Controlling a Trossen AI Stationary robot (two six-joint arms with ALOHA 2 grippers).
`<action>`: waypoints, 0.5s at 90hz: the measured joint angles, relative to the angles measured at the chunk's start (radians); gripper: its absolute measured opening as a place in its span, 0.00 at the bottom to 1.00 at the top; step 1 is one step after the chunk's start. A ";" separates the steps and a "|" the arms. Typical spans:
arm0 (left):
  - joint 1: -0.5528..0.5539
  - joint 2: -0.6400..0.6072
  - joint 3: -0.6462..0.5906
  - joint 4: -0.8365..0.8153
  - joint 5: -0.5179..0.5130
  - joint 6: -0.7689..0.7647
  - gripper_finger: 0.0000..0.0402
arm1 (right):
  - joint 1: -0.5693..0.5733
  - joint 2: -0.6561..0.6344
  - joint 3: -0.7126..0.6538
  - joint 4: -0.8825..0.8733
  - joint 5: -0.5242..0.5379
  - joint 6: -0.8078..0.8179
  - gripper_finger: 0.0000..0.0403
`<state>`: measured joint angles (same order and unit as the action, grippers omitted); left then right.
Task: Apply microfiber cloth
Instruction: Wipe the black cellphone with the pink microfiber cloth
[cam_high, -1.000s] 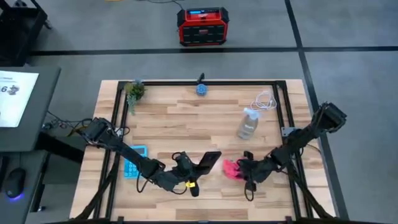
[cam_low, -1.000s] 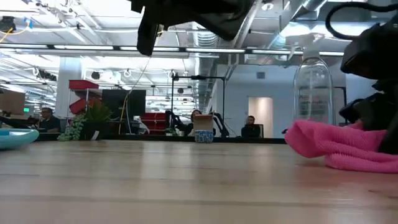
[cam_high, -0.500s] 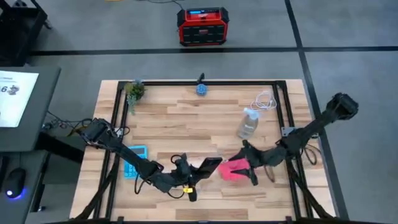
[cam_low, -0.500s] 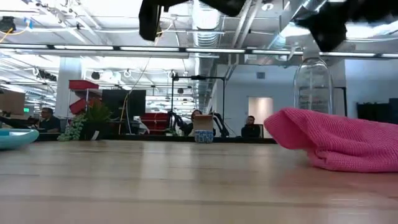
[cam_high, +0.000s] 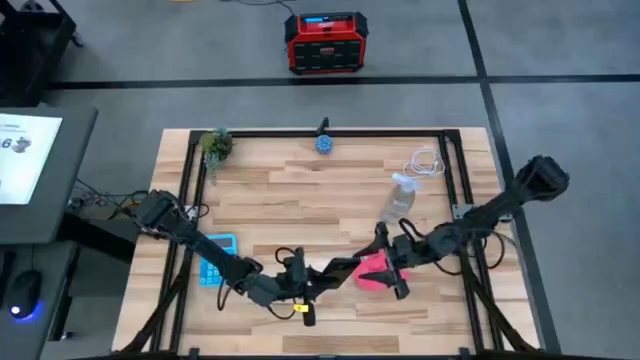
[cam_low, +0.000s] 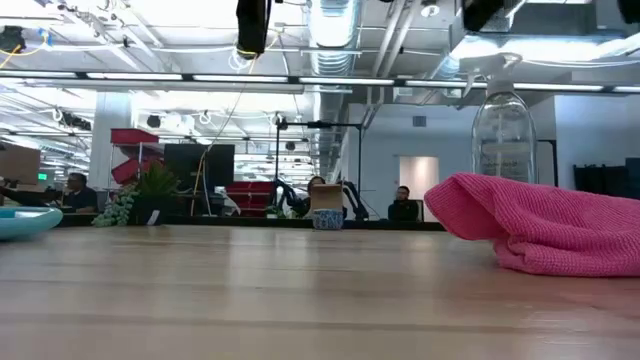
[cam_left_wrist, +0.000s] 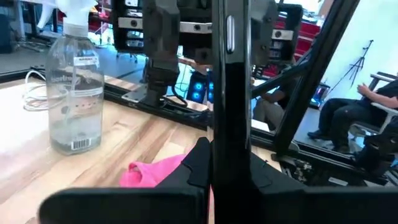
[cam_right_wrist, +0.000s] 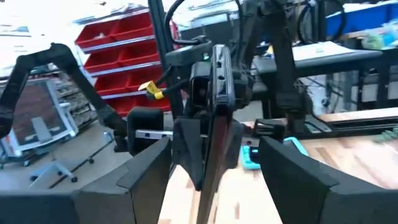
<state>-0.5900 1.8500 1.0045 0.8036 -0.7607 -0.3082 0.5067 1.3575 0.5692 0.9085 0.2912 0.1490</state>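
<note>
Left tool (cam_high: 318, 277) pinches a slim glossy black phone (cam_high: 338, 268) on edge; right tool (cam_high: 392, 262), fingers spread, hovers over the crumpled fuzzy microfiber cloth (cam_high: 372, 270) at the wooden bench's (cam_high: 290, 190) five o'clock.

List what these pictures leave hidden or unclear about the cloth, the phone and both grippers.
- Pink cloth: the right gripper covers part of it in the high view; the low view cuts it off at the frame edge.
- Phone: only its thin edge shows in the left wrist view, and the screen is not visible.
- Left gripper: its grip is too small to make out in the high view.
</note>
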 joint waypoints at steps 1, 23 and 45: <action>0.000 0.000 0.001 0.000 0.000 0.001 0.03 | -0.002 0.004 0.006 0.000 -0.001 0.000 0.56; 0.001 0.000 0.009 -0.008 0.021 0.013 0.03 | -0.025 0.037 0.101 -0.106 -0.005 -0.034 0.41; 0.004 0.000 0.010 -0.033 0.011 0.019 0.05 | -0.023 0.035 0.116 -0.154 -0.004 -0.045 0.04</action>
<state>-0.5858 1.8503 1.0145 0.7704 -0.7499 -0.2893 0.4835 1.3929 0.6853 0.7542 0.2870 0.1039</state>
